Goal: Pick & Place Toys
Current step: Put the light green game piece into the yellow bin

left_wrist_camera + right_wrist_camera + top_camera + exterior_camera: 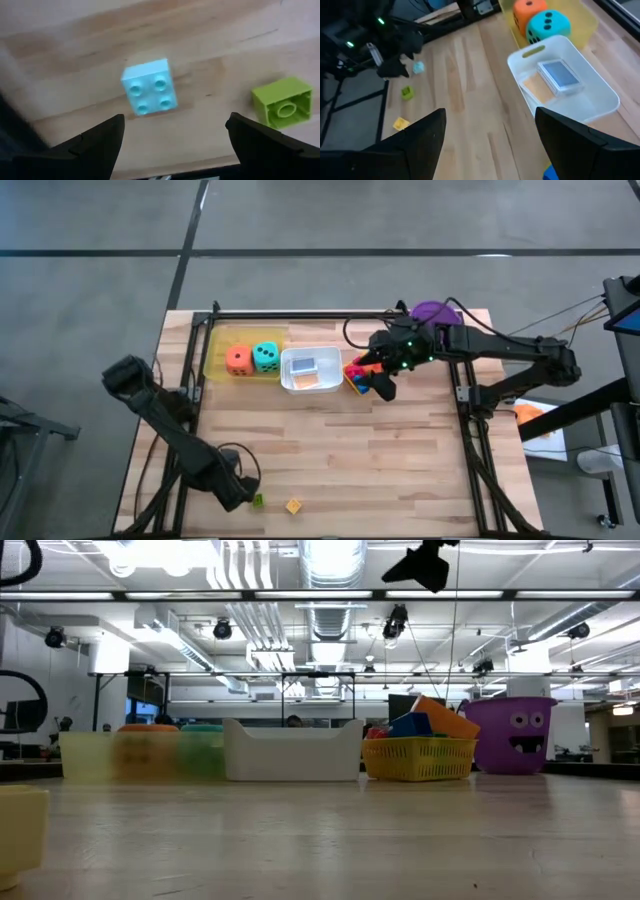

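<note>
My left gripper (175, 131) is open and empty near the table's front left (240, 492). It hovers over a light blue block (150, 88) that lies studs up on the wood. A green block (281, 101) lies on its side beside it (258, 500), and a yellow block (293, 506) lies further right. My right gripper (490, 122) is open and empty above a yellow basket of blocks (355, 377). An orange die (238, 359) and a teal die (266, 357) sit in a yellow tray (215, 350). A blue card pack (559, 75) and an orange card (536, 86) lie in a white tray (310, 385).
A purple bucket (431, 311) stands at the far right behind the right arm, and it also shows in the low view (512, 735). The trays and basket line the far side. Bare wood (340, 450) spreads across the table's middle and near right.
</note>
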Controlling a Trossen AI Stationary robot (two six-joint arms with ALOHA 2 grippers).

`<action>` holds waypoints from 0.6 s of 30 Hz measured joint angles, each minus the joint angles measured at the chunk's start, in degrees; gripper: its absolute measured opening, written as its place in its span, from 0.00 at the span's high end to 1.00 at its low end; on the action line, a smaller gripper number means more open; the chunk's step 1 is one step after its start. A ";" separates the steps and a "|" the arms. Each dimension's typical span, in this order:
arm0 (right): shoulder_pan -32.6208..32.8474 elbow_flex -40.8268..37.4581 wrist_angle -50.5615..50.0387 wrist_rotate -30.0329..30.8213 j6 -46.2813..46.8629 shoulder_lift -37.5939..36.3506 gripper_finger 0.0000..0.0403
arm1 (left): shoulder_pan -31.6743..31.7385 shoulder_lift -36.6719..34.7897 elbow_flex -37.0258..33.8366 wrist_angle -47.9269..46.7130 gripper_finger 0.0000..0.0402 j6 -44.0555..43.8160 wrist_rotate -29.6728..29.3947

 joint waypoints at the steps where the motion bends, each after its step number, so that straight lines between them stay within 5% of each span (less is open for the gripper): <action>1: 0.31 0.68 0.07 0.00 -0.02 0.21 0.25 | -0.23 0.30 -0.72 1.65 0.14 -0.09 -0.03; 9: 2.55 3.28 -0.16 0.07 -0.05 0.68 0.25 | -1.27 -1.17 -4.86 5.46 0.14 -5.00 -4.27; 18: 3.11 3.04 -0.69 0.23 -0.21 0.68 0.25 | -1.40 -1.50 -6.20 6.24 0.19 -5.38 -0.81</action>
